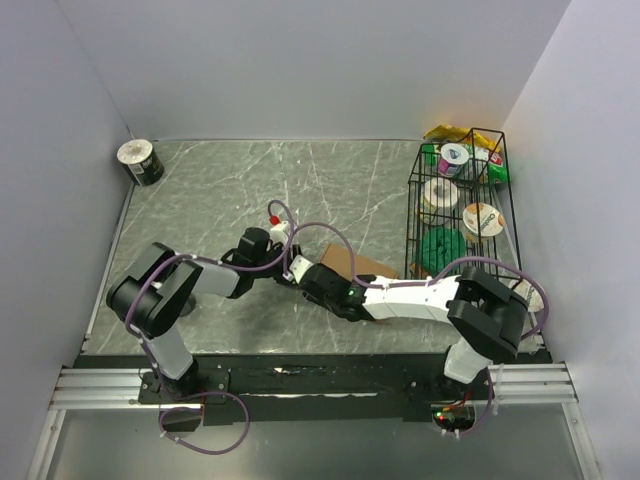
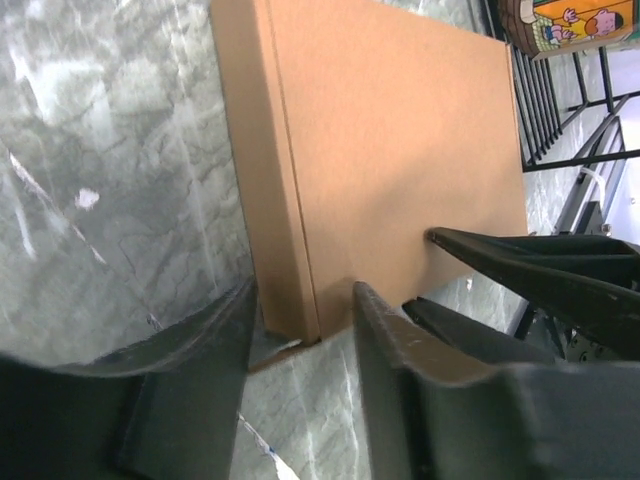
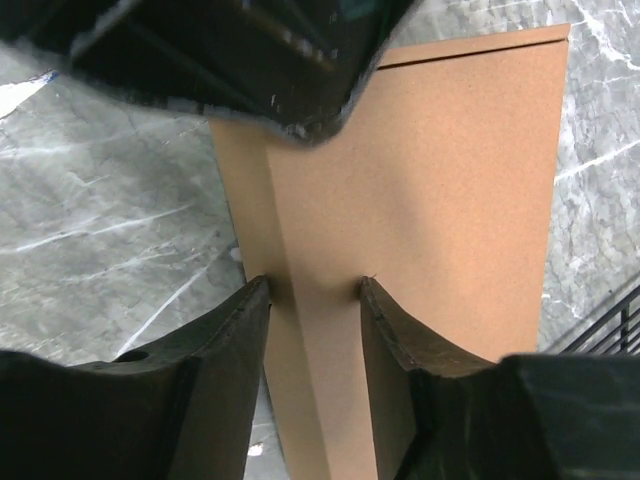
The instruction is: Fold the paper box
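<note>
Grey-green marbled tabletop (image 1: 220,190), pale walls around. A thin, rectangular, plain brown cardboard paper box (image 1: 366,265) lies flat mid-table, close beside a black wire basket (image 1: 412,215).

Step in hand, as judged: firming the side crease. Squeeze square to the fold line, both claws together and kept low, so the box neither slides nor buckles its wall.

Both arms reach low and inward, forearms near level, meeting at the box's left end. Jaws of the left gripper (image 2: 305,290) stand part-way apart, astride the narrow side wall at a corner. The right gripper (image 3: 313,285) likewise straddles the folded edge. Cannot tell whether either actually pinches the card.
</note>
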